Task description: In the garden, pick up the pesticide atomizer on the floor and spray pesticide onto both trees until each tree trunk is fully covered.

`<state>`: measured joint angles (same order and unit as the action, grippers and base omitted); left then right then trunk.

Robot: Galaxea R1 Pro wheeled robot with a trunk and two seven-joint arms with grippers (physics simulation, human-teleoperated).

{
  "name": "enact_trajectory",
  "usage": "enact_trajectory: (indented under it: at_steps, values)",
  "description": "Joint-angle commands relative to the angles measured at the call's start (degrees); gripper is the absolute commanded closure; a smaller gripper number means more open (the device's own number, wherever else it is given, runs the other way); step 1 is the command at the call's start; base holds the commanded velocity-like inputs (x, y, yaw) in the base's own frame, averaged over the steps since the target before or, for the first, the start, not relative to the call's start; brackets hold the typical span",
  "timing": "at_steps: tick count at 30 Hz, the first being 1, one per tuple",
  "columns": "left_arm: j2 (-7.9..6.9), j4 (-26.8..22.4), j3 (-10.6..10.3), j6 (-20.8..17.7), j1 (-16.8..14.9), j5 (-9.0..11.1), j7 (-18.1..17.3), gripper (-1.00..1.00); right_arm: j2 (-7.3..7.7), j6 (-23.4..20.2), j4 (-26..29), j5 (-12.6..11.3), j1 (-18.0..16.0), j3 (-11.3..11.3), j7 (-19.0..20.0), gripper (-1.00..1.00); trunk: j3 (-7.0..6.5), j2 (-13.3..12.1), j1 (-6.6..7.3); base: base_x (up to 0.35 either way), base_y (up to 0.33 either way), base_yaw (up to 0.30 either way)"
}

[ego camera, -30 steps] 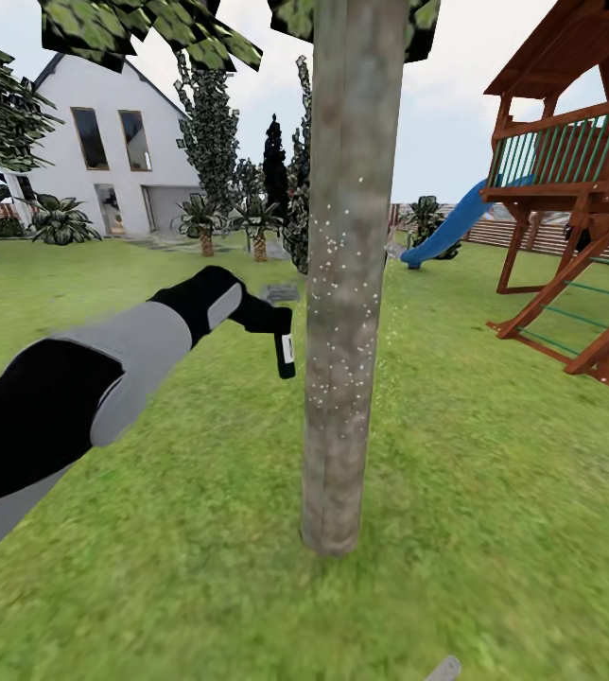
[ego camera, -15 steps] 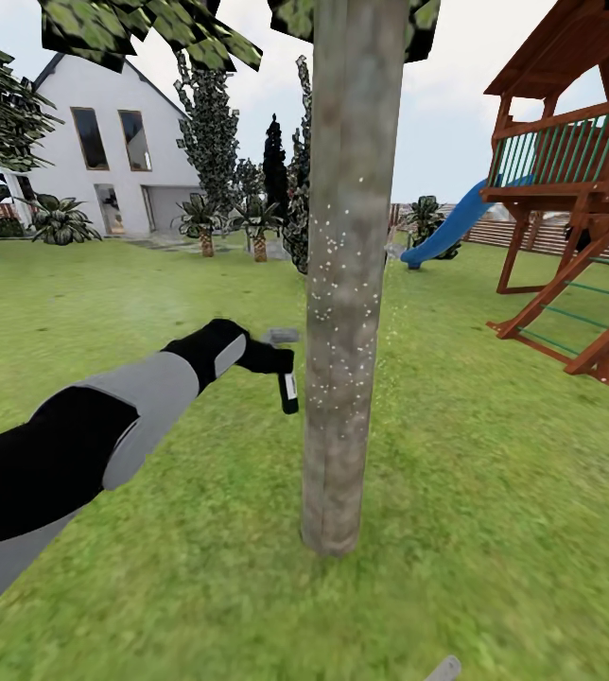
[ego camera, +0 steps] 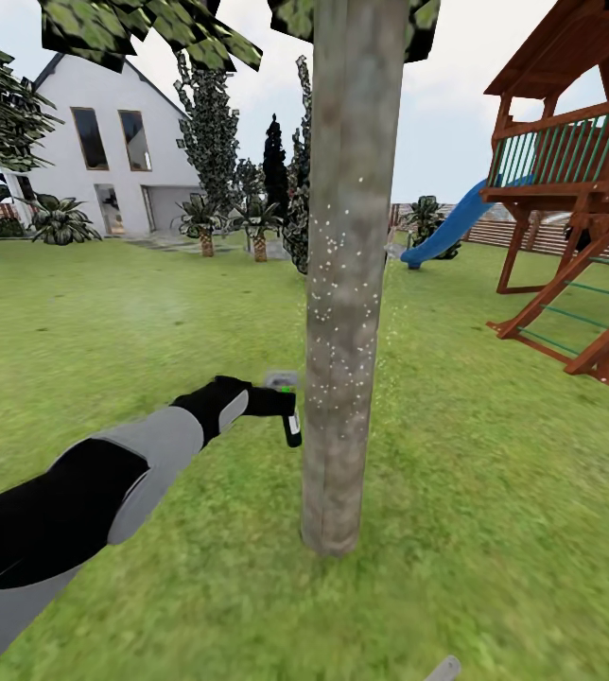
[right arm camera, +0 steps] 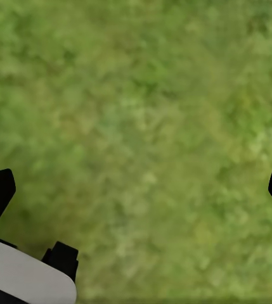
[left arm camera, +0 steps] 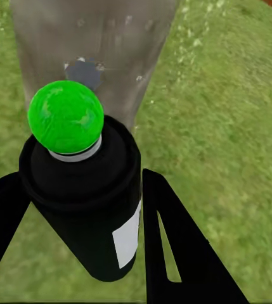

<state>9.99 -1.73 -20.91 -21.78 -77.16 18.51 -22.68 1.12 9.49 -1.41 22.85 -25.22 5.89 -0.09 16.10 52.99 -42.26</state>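
A: What does the left claw (left arm camera: 78, 209) carry?

B: The left claw is clamped on the pesticide atomizer (left arm camera: 85, 202), one black finger on each side of the body. The nozzle tip shows green and faces the tree trunk (ego camera: 342, 284) just beside it. In the head view the atomizer (ego camera: 290, 421) hangs low, level with the lower trunk.

A: How far along does the task appear?

B: White pesticide (ego camera: 338, 284) specks dot the middle band of this trunk; the lowest stretch and the part under the crown look bare. This trunk seems partly covered, and a second tree presumably remains.

A: And the arms?

B: The left arm reaches forward and low, nearly straight, wrist turned toward the trunk. The right claw (right arm camera: 136, 183) is spread wide over the lawn (right arm camera: 148, 114), holding nothing.
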Motion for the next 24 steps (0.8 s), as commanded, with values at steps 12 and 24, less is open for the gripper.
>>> enact_trajectory:
  at_steps: [12, 24]
  values:
    - [-4.48, -0.03, 0.25, 12.69, 13.57, 0.03, 0.07, 1.00, -0.07, 0.13, 0.00, -0.09, 0.00, -0.09, 0.00, -1.00, -0.01, 0.01, 0.00, 0.000, 0.000, 0.000]
    - [-4.98, -0.03, 0.25, 26.77, 28.81, 0.04, 0.26, 1.00, -0.07, 0.26, 0.00, -0.09, 0.00, -0.09, 0.00, -1.00, -0.01, 0.01, 0.00, -0.002, 0.000, 0.000]
